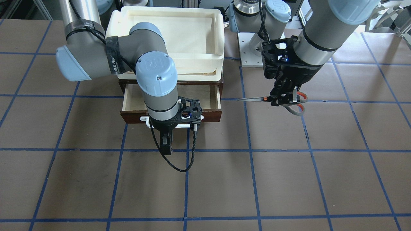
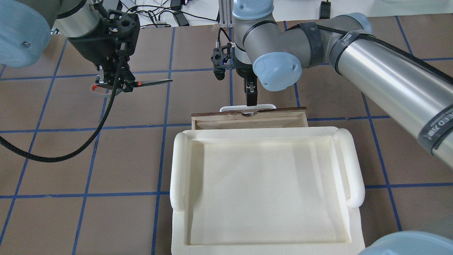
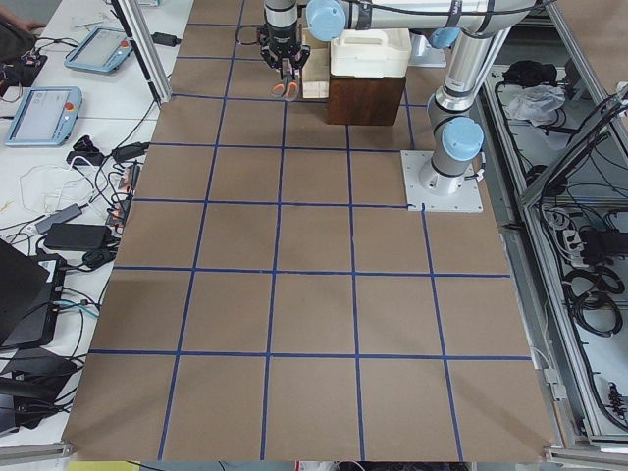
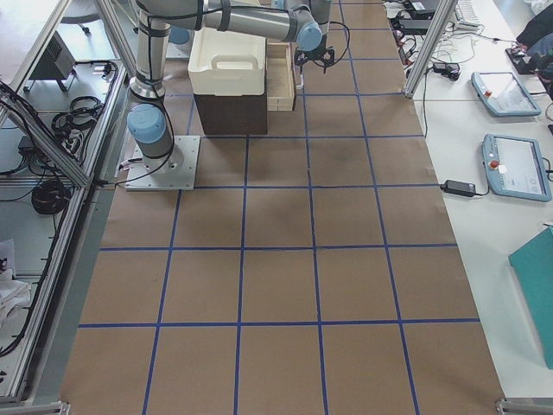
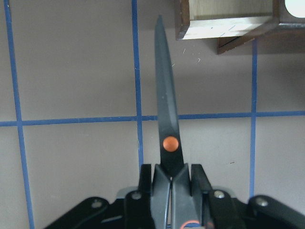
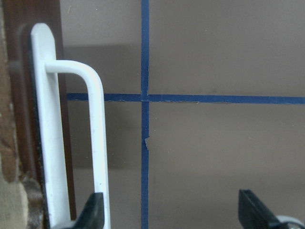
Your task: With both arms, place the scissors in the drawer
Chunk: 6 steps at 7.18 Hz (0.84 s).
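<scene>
**Item 1 — scissors**: being held level above the bench, well apart from the drawer and on the robot's left of it. The blades are being kept together and are being pointed toward the drawer's side. The orange pivot dot is being shown just ahead of the gripping fingers. The grey loops with their orange-red lining are being left free behind them.

**Item 2 — left tool**: being kept clamped on the scissors just behind the pivot. It is being carried at the end of the left arm, which is being angled down from above.

**Item 3 — drawer**: being left partly pulled out beneath the cream-white tray. Its pale plywood interior is being exposed between the tray's edge and the dark brown front. The white bar handle is being presented on the front, on the side facing away from the robot.

**Item 4 — right tool**: being held just beyond the handle, on its outer side. Its fingers are being kept apart. In the right wrist view one finger is being shown right beside the bar and the other well off to the side. Whether the near finger is touching the bar cannot be told.

**Item 5 — bench**: brown surface, being divided into squares by blue tape lines.
</scene>
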{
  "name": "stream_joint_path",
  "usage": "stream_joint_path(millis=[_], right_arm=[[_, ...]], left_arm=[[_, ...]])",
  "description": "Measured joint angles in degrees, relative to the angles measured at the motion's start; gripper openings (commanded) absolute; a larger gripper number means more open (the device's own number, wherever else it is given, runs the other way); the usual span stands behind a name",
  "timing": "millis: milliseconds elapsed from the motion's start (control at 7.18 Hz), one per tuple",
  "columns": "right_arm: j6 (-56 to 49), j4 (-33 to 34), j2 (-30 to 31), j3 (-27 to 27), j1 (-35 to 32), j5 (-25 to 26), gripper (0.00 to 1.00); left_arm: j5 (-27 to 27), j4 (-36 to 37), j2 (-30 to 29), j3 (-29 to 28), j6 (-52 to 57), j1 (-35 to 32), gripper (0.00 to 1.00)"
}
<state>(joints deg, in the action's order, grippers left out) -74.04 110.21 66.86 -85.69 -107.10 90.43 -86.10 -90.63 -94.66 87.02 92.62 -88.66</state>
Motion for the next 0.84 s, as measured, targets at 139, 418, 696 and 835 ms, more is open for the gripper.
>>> stream_joint_path(millis=[139, 418, 696, 835], right_arm=[[-0.1, 0.0, -0.2, 0.5, 0.1, -0.1, 0.99], [-0.4, -1.5, -0.6, 0.8, 0.1, -0.5, 0.98], [-0.4, -4.7, -0.7, 0.8, 0.1, -0.6, 0.98], [-0.5, -5.3, -0.7, 0.7, 0.1, -0.6, 0.98]], left_arm=[[-0.1, 0.0, 0.0, 0.0, -0.1, -0.3, 0.11], [-0.1, 0.1, 0.0, 0.0, -0.2, -0.4, 0.11], [0.0, 0.2, 0.0, 0.1, -0.2, -0.5, 0.11], [0.0, 0.2, 0.1, 0.2, -0.2, -0.5, 0.11]])
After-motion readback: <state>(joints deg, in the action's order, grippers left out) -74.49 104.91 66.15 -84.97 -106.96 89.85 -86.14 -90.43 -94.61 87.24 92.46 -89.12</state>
